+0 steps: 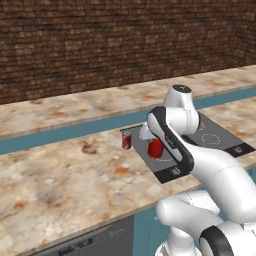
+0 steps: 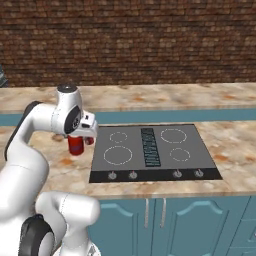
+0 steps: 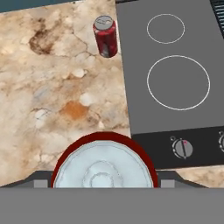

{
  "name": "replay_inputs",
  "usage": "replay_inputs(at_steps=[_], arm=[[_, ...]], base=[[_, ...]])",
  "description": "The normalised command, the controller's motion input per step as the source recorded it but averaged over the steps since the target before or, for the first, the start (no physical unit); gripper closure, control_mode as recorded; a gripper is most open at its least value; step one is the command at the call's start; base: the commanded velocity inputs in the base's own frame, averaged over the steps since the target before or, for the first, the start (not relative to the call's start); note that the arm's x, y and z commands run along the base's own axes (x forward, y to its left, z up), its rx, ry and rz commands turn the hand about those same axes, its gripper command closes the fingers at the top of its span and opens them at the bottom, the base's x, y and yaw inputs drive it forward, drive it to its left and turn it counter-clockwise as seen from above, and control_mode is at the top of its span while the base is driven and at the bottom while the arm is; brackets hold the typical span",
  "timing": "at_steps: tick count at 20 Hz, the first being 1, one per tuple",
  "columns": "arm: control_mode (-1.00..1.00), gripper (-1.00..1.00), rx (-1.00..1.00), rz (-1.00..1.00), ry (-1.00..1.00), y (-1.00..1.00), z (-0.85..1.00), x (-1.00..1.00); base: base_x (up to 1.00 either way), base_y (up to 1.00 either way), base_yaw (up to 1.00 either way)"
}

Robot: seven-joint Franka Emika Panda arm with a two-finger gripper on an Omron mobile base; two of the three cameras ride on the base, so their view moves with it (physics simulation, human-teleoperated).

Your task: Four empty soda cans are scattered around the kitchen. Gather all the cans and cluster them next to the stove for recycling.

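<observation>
One soda can (image 3: pixel 105 36) stands upright on the counter (image 3: pixel 52 100), just beside the stove (image 3: pixel 175 78) at its left edge. The gripper (image 3: pixel 104 186) pinches a second can (image 3: pixel 104 175) above the counter near that edge. Judged: one placed, one arriving, two left.

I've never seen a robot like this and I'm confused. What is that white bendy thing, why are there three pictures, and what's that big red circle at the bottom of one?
The white bendy thing is a robot arm in a pretend kitchen. Two pictures come from cameras behind it, one on each side. The third comes from a camera on its hand, looking down. The gripper at the arm's end is holding a red can; the big red circle is that can's top, seen very close. On the counter another can stands upright beside the black stove.
</observation>
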Motion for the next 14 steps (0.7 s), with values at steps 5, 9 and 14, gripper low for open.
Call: replay_inputs(at_steps=[5, 9, 14], arm=[[-1.0, 1.0, 0.0, 0.0, 0.04, 0.0, -0.07, 0.59], [-1.0, 1.0, -0.03, -0.01, 0.05, 0.1, -0.07, 0.54], [-1.0, 1.0, -0.11, -0.03, 0.01, 0.34, -0.34, 0.41]], base=[[0.0, 0.0, 0.0], [0.0, 0.0, 0.0], [0.0, 0.0, 0.0]])
